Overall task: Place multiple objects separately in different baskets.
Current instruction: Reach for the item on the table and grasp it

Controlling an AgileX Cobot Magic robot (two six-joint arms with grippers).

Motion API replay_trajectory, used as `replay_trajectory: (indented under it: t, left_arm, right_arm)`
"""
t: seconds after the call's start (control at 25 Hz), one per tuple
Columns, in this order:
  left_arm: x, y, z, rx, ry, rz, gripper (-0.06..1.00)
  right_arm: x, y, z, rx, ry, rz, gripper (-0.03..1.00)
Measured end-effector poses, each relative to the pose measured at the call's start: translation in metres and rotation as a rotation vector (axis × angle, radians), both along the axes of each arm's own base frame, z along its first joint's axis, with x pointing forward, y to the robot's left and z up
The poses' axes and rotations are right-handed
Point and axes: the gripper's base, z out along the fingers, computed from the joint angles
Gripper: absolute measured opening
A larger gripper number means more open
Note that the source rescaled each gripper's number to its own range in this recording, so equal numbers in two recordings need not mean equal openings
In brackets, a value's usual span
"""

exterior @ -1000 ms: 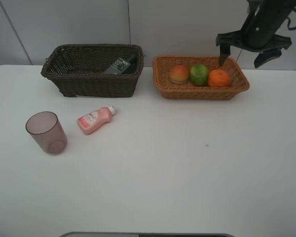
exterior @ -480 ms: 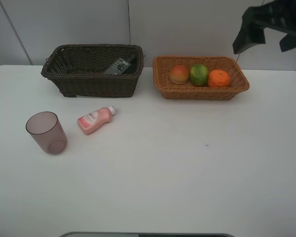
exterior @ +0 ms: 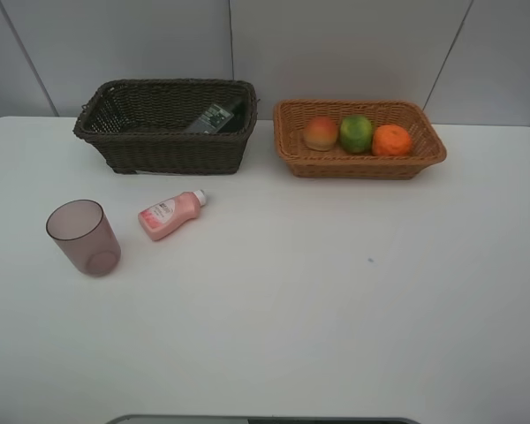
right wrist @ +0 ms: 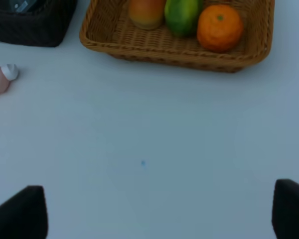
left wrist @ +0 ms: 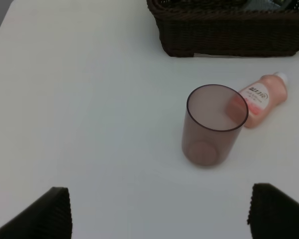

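Note:
The dark brown basket (exterior: pixel 163 141) holds the dark green bottle (exterior: pixel 214 117). The light orange-tan basket (exterior: pixel 362 165) holds the peach (exterior: pixel 321 132), green fruit (exterior: pixel 356 132) and orange (exterior: pixel 391 140). The pink bottle (exterior: pixel 170 213) lies on the table beside the upright mauve cup (exterior: pixel 82 237). Neither arm shows in the exterior view. My left gripper (left wrist: pixel 159 214) is open and empty, above the table short of the cup (left wrist: pixel 215 124) and pink bottle (left wrist: pixel 261 97). My right gripper (right wrist: pixel 157 216) is open and empty, over bare table short of the light basket (right wrist: pixel 174 47).
The white table (exterior: pixel 336 291) runs to a grey wall behind the baskets. In the right wrist view the pink bottle's white cap (right wrist: pixel 9 72) and a corner of the dark basket (right wrist: pixel 30 25) show at one side. A small dark speck (exterior: pixel 369 260) marks the table.
The right arm, which hung over the light basket by the orange, has lifted away and left the exterior view. The items have not moved.

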Motion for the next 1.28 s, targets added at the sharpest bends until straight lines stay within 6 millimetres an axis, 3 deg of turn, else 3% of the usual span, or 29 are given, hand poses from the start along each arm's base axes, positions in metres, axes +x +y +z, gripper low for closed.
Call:
replay_trajectory:
  t: [0.32, 0.52, 0.92, 1.12, 1.28]
  left_arm:
    - [0.000, 0.000, 0.000, 0.000, 0.000, 0.000, 0.92]
    - [0.000, 0.000, 0.000, 0.000, 0.000, 0.000, 0.92]
    - [0.000, 0.000, 0.000, 0.000, 0.000, 0.000, 0.92]
    - [0.000, 0.000, 0.000, 0.000, 0.000, 0.000, 0.92]
    - [0.000, 0.000, 0.000, 0.000, 0.000, 0.000, 0.92]
  right_arm:
    - [-0.060, -0.021, 0.001, 0.073, -0.143, 0.083, 1.00]
    - [-0.079, -0.027, -0.022, 0.124, -0.214, 0.101, 1.00]
    - [-0.079, -0.028, -0.068, 0.086, -0.269, 0.141, 1.00]
    - [-0.080, -0.027, -0.071, 0.077, -0.267, 0.097, 1.00]
    - [-0.081, -0.026, -0.071, 0.057, -0.275, -0.050, 1.00]
